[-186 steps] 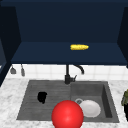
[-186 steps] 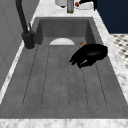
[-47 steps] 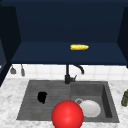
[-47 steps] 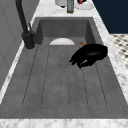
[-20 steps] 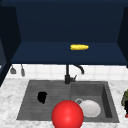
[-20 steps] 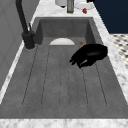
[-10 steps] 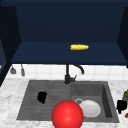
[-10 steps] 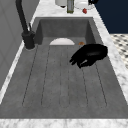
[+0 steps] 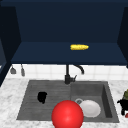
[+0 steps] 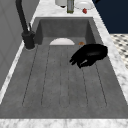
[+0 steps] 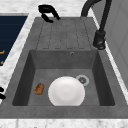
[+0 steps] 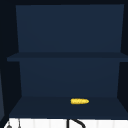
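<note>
I see my left hand [image 10: 88, 55] over the draining board [image 10: 50, 85], fingers loosely relaxed, holding nothing. At three o'clock, my right hand [image 9: 122, 104] by the bottle [image 9: 126, 93]; grip unclear. Plate [image 11: 66, 91] in the basin.

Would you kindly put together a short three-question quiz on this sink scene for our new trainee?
1. True or false: the white plate lies in the sink basin.
2. What lies on the lowest cabinet shelf? A) a sponge B) a yellow corn cob C) a cup
3. Over which part of the sink does the left hand hover?

Key
1. True.
2. B.
3. The ribbed draining board, with its fingers relaxed. The right hand is at the counter's right edge.
</note>
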Robot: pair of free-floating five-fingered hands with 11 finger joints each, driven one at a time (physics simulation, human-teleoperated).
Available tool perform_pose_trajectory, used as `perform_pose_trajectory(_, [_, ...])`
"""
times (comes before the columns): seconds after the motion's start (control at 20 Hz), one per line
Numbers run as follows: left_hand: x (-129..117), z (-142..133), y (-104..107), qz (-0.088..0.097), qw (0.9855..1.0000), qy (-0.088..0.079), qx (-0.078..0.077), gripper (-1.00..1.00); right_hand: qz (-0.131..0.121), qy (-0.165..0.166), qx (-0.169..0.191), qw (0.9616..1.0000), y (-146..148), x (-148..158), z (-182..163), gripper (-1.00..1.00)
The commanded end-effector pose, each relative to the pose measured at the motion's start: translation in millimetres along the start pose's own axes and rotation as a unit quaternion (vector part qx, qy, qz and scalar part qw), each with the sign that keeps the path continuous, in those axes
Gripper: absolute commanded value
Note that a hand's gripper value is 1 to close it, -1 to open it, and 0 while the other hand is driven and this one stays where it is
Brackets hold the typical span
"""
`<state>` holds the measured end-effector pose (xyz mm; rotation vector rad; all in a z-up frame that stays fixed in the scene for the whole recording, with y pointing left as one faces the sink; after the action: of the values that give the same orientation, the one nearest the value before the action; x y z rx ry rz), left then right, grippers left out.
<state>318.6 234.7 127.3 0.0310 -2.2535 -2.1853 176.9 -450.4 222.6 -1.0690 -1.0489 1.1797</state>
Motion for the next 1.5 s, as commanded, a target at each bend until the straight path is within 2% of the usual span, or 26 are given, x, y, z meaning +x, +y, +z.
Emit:
perform_pose_trajectory(0.0, [0.0,0.0,0.0,0.000,1.0000,0.000,0.000,0.00,0.007,0.005,-0.022,0.9997,6.6,-31.0,10.5,-1.00])
perform_pose_trajectory(0.15, [0.0,0.0,0.0,0.000,1.0000,0.000,0.000,0.00,0.002,0.003,-0.040,0.9992,17.9,-53.0,14.8,-1.00])
perform_pose_trajectory(0.25, [0.0,0.0,0.0,0.000,1.0000,0.000,0.000,0.00,-0.003,0.003,-0.037,0.9993,32.5,-69.1,6.9,-1.00])
perform_pose_trajectory(0.45, [0.0,0.0,0.0,0.000,1.0000,0.000,0.000,0.00,0.016,0.010,-0.035,0.9992,55.0,-70.8,-23.5,-1.00])
perform_pose_trajectory(0.75, [0.0,0.0,0.0,0.000,1.0000,0.000,0.000,0.00,0.015,0.020,-0.008,0.9997,86.6,-93.9,-71.4,-1.00])
perform_pose_trajectory(1.05, [0.0,0.0,0.0,0.000,1.0000,0.000,0.000,0.00,0.017,0.021,0.036,0.9990,111.7,-108.8,-113.6,-1.00])
perform_pose_trajectory(1.15, [0.0,0.0,0.0,0.000,1.0000,0.000,0.000,0.00,-0.001,0.019,0.058,0.9982,113.8,-121.2,-118.7,-1.00])
perform_pose_trajectory(1.35, [0.0,0.0,0.0,0.000,1.0000,0.000,0.000,0.00,-0.036,0.017,0.058,0.9975,121.0,-122.7,-97.8,-1.00])
perform_pose_trajectory(1.45, [0.0,0.0,0.0,0.000,1.0000,0.000,0.000,0.00,-0.049,0.031,0.055,0.9968,120.7,-120.0,-88.7,-1.00])
